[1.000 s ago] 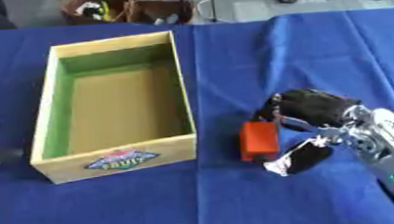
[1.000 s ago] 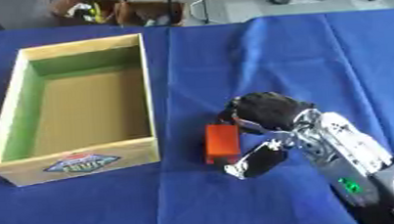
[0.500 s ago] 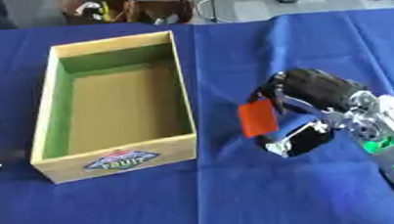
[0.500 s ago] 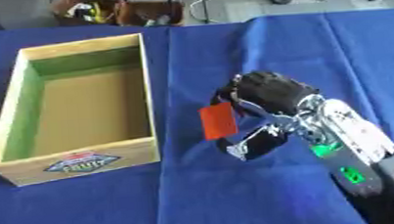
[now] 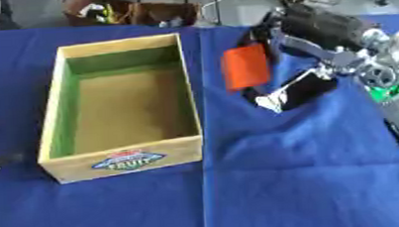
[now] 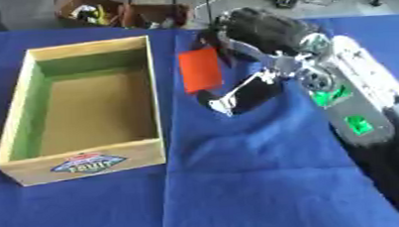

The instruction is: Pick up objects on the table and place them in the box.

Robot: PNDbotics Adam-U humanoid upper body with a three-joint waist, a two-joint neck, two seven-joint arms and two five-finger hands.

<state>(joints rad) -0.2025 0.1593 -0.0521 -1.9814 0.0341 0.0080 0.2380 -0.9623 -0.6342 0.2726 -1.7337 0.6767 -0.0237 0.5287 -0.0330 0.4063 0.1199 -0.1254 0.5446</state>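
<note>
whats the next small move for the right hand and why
Probably carry the orange block leftward over the wooden box. The right hand holds it in its fingers, lifted just right of the box wall, and the box looks empty, so a short sideways move should set up the drop.

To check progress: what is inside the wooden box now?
The wooden box shows only its bare brown floor and green walls. The orange object is outside it, held by the right hand.
</note>
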